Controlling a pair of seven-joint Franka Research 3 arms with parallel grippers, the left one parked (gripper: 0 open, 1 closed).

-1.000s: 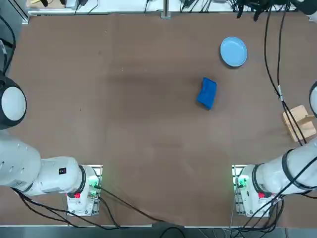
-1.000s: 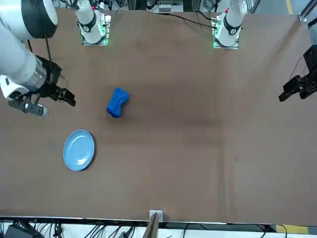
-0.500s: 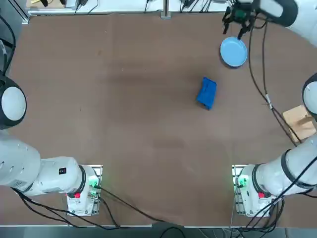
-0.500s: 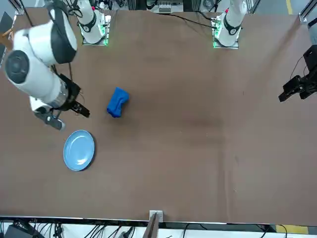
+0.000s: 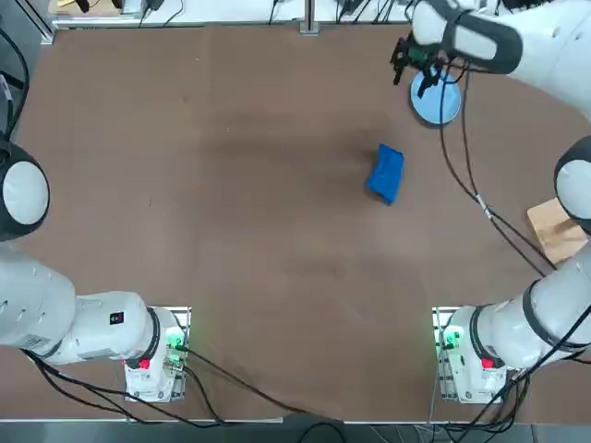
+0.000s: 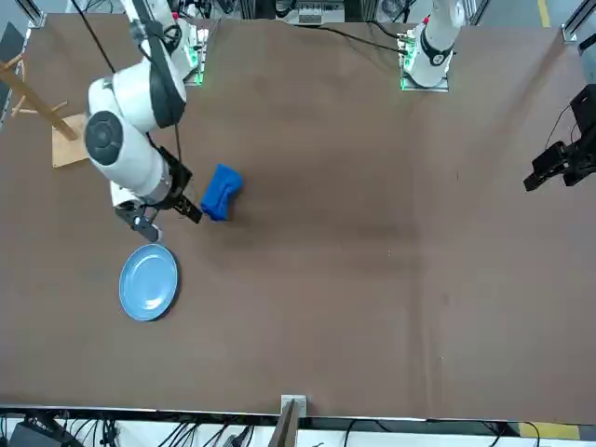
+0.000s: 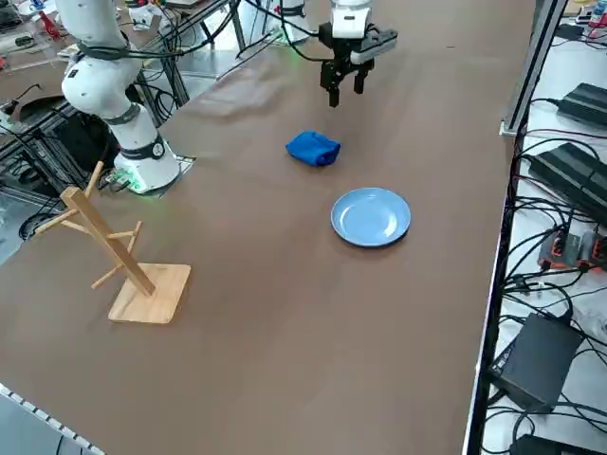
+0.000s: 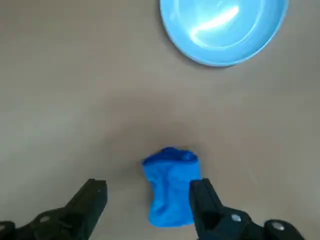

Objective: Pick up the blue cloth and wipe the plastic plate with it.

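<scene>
1 right gripper (image 8: 148, 192), empty, 2 fingers spread, above table. 1 blue cloth (image 8: 171, 187), beside plastic plate (image 7: 371, 217). Step: approach, apparently; next: align over cloth, descend.

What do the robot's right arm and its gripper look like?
The right arm is white with rounded segments and dark grey or black bands at the joints; black cables run loosely along it. The right gripper is black and angular, with two blocky jaws, and round, silvery screw heads show on it.
</scene>
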